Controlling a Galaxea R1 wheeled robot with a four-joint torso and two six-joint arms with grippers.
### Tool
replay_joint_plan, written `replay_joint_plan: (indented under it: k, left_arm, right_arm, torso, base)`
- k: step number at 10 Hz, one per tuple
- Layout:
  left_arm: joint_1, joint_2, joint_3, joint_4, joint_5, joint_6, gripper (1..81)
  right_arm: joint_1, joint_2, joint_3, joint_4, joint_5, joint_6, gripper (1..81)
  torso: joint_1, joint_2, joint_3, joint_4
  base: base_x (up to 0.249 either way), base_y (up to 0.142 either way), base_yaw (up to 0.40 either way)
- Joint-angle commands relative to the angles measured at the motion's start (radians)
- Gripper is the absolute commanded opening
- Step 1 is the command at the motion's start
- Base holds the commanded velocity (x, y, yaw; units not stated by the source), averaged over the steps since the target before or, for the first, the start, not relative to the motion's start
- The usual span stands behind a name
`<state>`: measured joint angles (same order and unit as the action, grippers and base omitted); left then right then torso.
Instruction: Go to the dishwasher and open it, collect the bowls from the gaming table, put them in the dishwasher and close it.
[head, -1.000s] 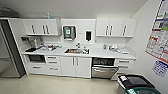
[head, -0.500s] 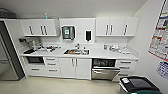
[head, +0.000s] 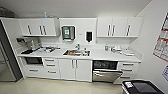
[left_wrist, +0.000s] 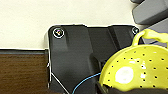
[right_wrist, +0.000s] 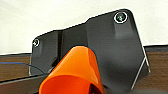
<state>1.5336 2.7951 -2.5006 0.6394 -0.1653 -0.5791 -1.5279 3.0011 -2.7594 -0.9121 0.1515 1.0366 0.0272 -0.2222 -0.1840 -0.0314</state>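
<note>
In the head view, the tall grey steel fridge (head: 7, 57) is being cut off by the left edge of the frame, and the black bin with a white label (head: 141, 88) is running out at the lower right corner. The coloured posters (head: 162, 45) on the right wall are too blurred to read. The small items on the white countertop (head: 100, 55) are too small to tell.

In the left wrist view, the yellow-green perforated plastic bowl (left_wrist: 136, 71) is being cut by the lower right edge. In the right wrist view, the orange-red plastic bowl (right_wrist: 72, 72) is leaving the frame at the bottom.
</note>
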Motion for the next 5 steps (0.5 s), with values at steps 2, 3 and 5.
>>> replay_joint_plan:
  k: [2, 3, 5]
  left_arm:
    - [-0.036, -0.012, 0.008, -0.003, 0.029, -0.001, 1.0]
    - [-0.036, -0.014, 0.008, -0.003, 0.029, -0.001, 1.0]
    - [-0.036, -0.014, 0.009, -0.003, 0.029, 0.001, 1.0]
  right_arm:
    - [0.044, -0.011, -0.008, -0.004, -0.044, -0.003, 1.0]
    - [0.044, -0.011, -0.008, -0.005, -0.044, -0.003, 1.0]
    - [0.042, -0.012, -0.008, -0.004, -0.044, -0.001, 1.0]
  torso:
    - [0.0, 0.0, 0.0, 0.0]
    - [0.0, 0.0, 0.0, 0.0]
    - [0.0, 0.0, 0.0, 0.0]
  base:
    - [0.143, 0.0, 0.0]
    - [0.143, 0.0, 0.0]
    - [0.143, 0.0, 0.0]
